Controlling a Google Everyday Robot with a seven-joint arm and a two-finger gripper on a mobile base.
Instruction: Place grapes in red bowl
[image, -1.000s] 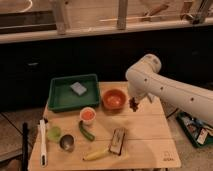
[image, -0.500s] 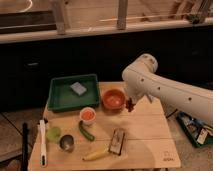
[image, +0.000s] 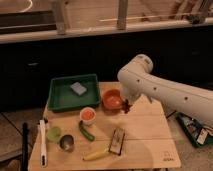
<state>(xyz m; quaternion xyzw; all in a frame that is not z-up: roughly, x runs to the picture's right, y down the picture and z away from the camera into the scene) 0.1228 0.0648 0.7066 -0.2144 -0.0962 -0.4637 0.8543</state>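
Where the gripper (image: 126, 103) hangs: just beside red bowl (image: 112, 99), right rim
Jaws: clenched on the grapes (image: 127, 107)

The dark grapes (image: 127, 106) hung pinched in the gripper (image: 125, 102), just beside the shallow red bowl (image: 112, 99), at its right rim

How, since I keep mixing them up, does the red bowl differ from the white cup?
The red bowl is wider and shallower than the white cup. The bowl is orange-red all over; the cup is white outside, orange inside. The gripper, shut on the grapes, hangs at the bowl's rim, away from the cup. Both are round and stand upright on the table.
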